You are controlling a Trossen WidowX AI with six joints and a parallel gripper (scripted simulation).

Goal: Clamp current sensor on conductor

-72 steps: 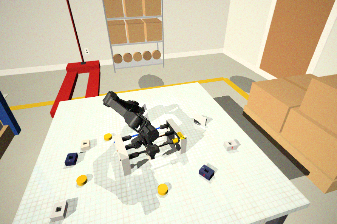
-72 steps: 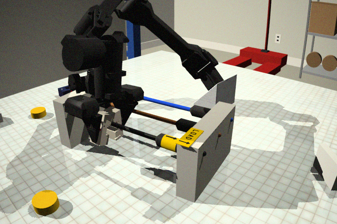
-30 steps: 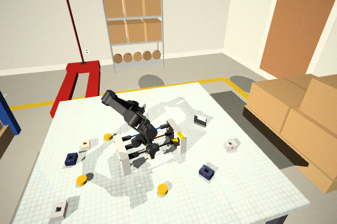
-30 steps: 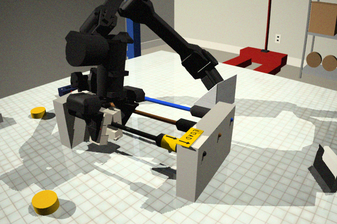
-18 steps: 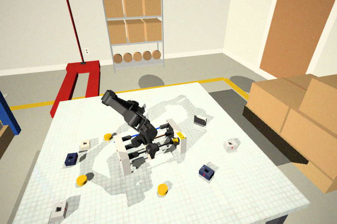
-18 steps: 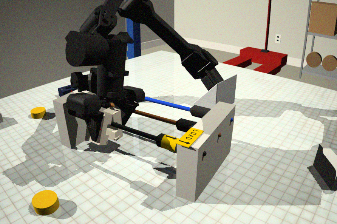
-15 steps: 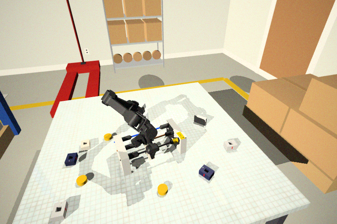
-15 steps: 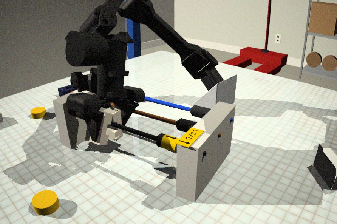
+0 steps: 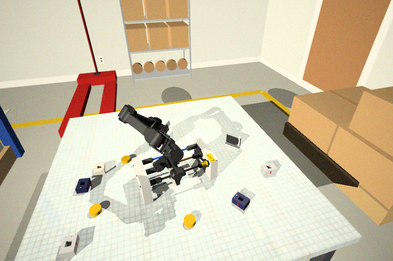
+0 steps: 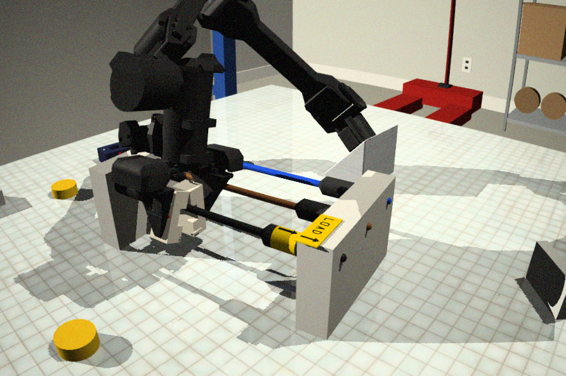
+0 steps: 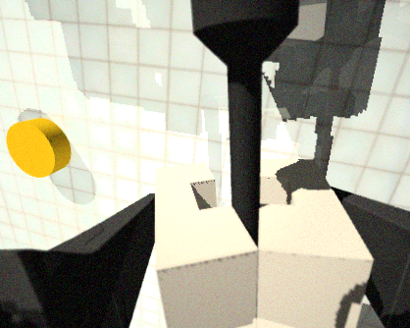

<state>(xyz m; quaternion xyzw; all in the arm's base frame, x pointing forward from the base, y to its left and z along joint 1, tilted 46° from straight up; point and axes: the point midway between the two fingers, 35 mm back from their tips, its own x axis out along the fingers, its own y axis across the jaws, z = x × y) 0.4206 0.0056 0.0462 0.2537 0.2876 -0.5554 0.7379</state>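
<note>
The cream split-core sensor is between the fingers of my gripper, which is shut on it. In the wrist view its two halves meet at the near edge, with a gap farther along. The black conductor passes down into that gap. I cannot tell whether the sensor is latched, and its arrow is not readable. The yellow LOAD marker sits on the end block. A yellow sleeve with an arrow is on the black conductor beside it.
Brown and blue conductors run parallel behind. The other end block is close to my gripper. Yellow discs, navy blocks and pale blocks stand around. An upright grey panel stands behind.
</note>
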